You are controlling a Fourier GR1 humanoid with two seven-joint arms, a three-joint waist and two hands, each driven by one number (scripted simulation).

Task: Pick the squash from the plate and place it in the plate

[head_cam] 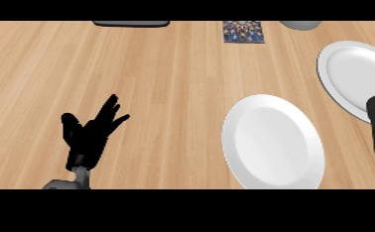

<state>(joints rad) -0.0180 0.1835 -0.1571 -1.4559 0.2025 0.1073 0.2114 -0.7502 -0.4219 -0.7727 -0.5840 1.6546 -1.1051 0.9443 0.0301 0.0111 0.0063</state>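
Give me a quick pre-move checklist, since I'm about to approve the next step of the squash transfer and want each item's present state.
1. Squash located: not ok; no squash shows on either plate or on the counter.
2. Near plate free to receive: ok; its surface is bare.
3. Far plate by the right edge: ok as seen; its visible part is bare, the rest is cut off.
4. Left hand out of the way: ok; open, fingers up, resting at lower left, apart from both plates.
5. Right hand: cannot tell; only a dark sliver shows at the right edge.
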